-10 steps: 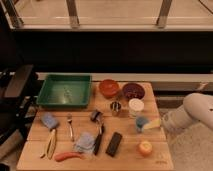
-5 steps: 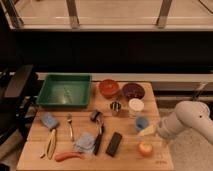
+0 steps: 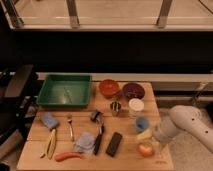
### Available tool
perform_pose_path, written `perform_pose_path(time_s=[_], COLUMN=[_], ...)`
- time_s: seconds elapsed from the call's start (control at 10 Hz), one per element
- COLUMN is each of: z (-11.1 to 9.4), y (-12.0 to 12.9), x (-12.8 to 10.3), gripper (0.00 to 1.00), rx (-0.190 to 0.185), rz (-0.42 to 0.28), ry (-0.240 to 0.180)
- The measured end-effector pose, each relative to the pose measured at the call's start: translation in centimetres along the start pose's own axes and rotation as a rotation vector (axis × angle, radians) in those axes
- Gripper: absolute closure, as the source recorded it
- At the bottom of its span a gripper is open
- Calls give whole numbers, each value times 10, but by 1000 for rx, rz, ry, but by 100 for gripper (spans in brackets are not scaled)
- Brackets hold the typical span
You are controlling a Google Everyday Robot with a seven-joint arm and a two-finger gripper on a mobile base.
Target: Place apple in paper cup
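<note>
The apple (image 3: 145,149) is a small yellow-orange fruit lying near the front right corner of the wooden table (image 3: 35,135). The paper cup (image 3: 135,106) is white and stands upright behind it, past the light-blue cup (image 3: 142,123) and right of the small metal cup (image 3: 115,107). My white arm (image 3: 192,125) reaches in from the right. My gripper (image 3: 158,140) hangs low just right of the apple and very close to it; I cannot tell if it touches it.
A green tray (image 3: 65,91) sits at the back left, with an orange bowl (image 3: 108,87) and a dark red bowl (image 3: 133,91) beside it. A fork (image 3: 70,127), blue sponge (image 3: 49,120), carrot-like item (image 3: 68,156), blue cloth (image 3: 85,142) and black bar (image 3: 114,144) lie in front.
My arm has moved mostly straight down, bringing the gripper next to the apple. The objects have not moved.
</note>
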Motion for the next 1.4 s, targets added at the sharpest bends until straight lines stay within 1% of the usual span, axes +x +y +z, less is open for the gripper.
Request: perform_pose_path(time_s=[0.1, 0.2, 0.3, 0.5, 0.7, 0.9, 1.0, 1.1, 1.3, 1.4], z=[8, 11, 13, 14, 7, 0, -6, -19, -58, -81], y=[1, 2, 3, 3, 0, -1, -1, -1, -4, -5], x=[1, 0, 0, -1, -2, -3, -2, 1, 8, 14], gripper=[20, 24, 30, 51, 72, 91, 98, 100, 100, 100], rx=[2, 4, 9, 25, 42, 60, 81, 111, 172, 208], rz=[4, 6, 9, 8, 6, 9, 17, 31, 61, 80], ry=[-23, -35, -44, -55, -46, -38, -31, -16, 36, 71])
